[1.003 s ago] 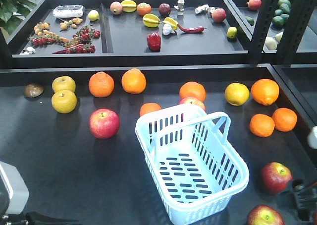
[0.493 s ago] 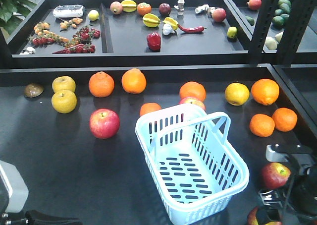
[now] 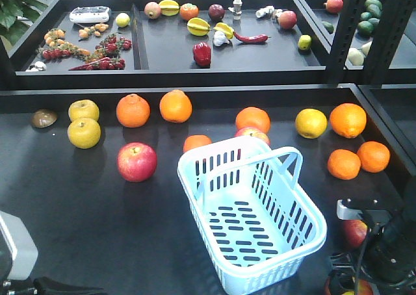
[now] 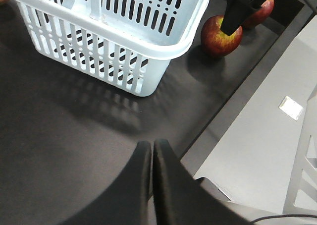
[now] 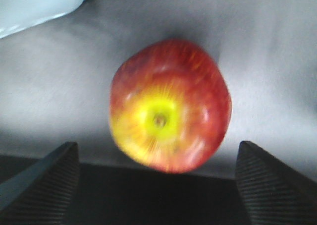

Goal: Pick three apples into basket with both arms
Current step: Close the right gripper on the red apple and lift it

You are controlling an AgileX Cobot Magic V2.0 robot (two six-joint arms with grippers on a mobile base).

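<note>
Exterior front-facing view: a pale blue basket [image 3: 224, 168] stands upright near the middle of a dark table [image 3: 84, 223]. To its right, close to the table's front edge, lie an apple [image 3: 354, 233] and, nearer the camera, a second apple [image 3: 361, 287]. Both are dark red, rest on the table outside the basket, and are partly hidden by the black right arm [image 3: 390, 243] that hangs over them. Only a grey block of the left arm [image 3: 14, 249] shows at the lower left corner. A pink-red apple [image 3: 136, 162] sits well apart on the basket's left, and oranges [image 3: 175, 106] are scattered along the table's far side.

Right wrist view: the right end effector [image 5: 156, 144] is spread wide, its two ribbed fingers [image 5: 42, 185] at the bottom corners of the frame, touching nothing. A red apple with a yellow-green stem end lies on the table between and just beyond the tips, with a corner of the basket at upper left. It is the nearer of the two apples.

Left wrist view: the left end effector [image 4: 150, 150] is pressed together, holding nothing, above bare table near a basket corner. Beyond that corner both apples show by the table's edge, with one black finger of the right end effector in front of them.
</note>
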